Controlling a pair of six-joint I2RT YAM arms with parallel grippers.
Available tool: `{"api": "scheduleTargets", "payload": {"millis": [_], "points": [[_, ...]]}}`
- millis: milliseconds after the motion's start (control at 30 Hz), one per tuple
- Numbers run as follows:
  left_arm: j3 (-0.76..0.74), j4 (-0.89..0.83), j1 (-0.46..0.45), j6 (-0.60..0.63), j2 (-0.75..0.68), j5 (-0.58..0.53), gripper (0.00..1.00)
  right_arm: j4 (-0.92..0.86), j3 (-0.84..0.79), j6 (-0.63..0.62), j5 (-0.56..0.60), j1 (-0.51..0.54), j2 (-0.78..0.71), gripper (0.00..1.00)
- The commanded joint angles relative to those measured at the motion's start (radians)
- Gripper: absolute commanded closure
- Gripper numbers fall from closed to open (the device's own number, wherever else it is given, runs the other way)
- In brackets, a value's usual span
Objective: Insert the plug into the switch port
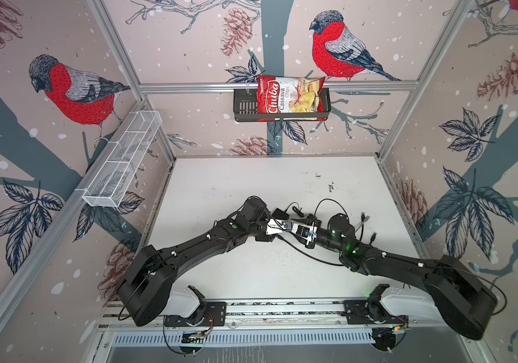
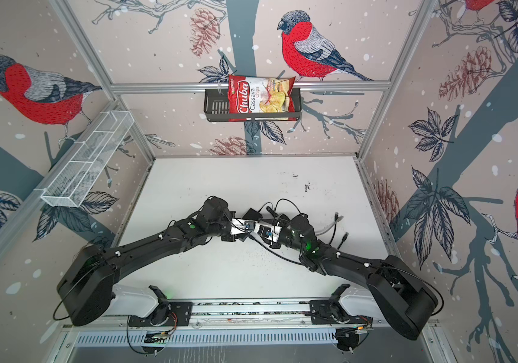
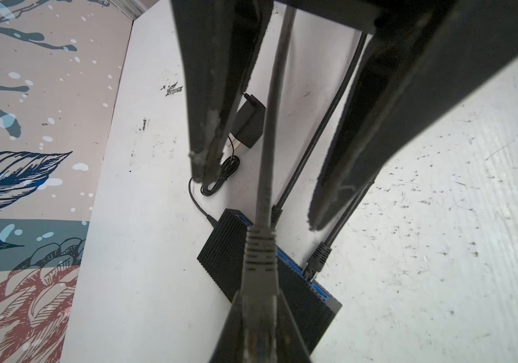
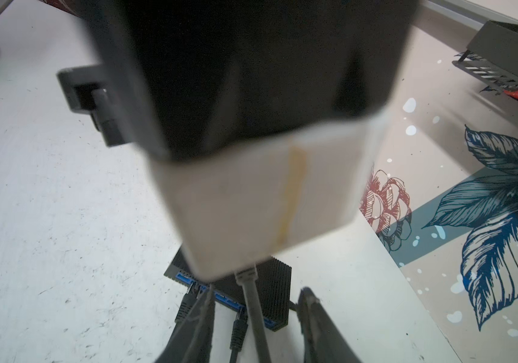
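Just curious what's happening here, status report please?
Left gripper shut on grey plug, not yet in switch. Right gripper open around its cable. Two black cables already plugged there.

Your black jointed left arm (image 1: pixel 188 248) and its twin, the black right arm (image 1: pixel 392 261), both stretch forward from their bases and bend inward, so the wrists meet nose to nose near the middle in both top views. Your left gripper (image 3: pixel 259 297), black-fingered under a white camera mount (image 4: pixel 251 204), points diagonally down and is pinched tight on the grey cable plug (image 3: pixel 259 261). Your right gripper (image 4: pixel 256 292) faces it from the opposite side. Its two long black fingers (image 3: pixel 207 125) stand apart with a clear gap, and the plug's grey cable (image 3: pixel 278 94) runs through that gap. Small green lights (image 1: pixel 234 226) glow on both forearms.
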Motion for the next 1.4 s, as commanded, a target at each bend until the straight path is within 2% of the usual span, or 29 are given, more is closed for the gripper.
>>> {"api": "scheduleTargets", "payload": {"millis": [0, 133, 300, 567, 933, 1367], "points": [[0.010, 0.020, -0.003, 0.005, -0.004, 0.034, 0.97, 0.048, 0.025, -0.033, -0.037, 0.009, 0.038, 0.59], [-0.006, 0.046, -0.002, 0.003, -0.012, 0.044, 0.97, 0.112, 0.015, 0.001, -0.060, -0.001, 0.050, 0.60], [-0.050, 0.106, -0.003, -0.038, -0.037, 0.048, 0.97, 0.175, -0.027, 0.055, -0.099, -0.038, 0.031, 0.58], [-0.075, 0.143, 0.012, -0.062, -0.056, 0.092, 0.98, 0.178, -0.079, 0.035, -0.150, -0.066, -0.023, 0.57], [-0.070, 0.145, 0.011, -0.069, -0.060, 0.123, 0.98, 0.224, -0.050, 0.050, -0.189, -0.064, 0.042, 0.58], [-0.074, 0.155, 0.013, -0.066, -0.070, 0.124, 0.98, 0.236, -0.013, 0.055, -0.243, -0.058, 0.098, 0.76]]}}
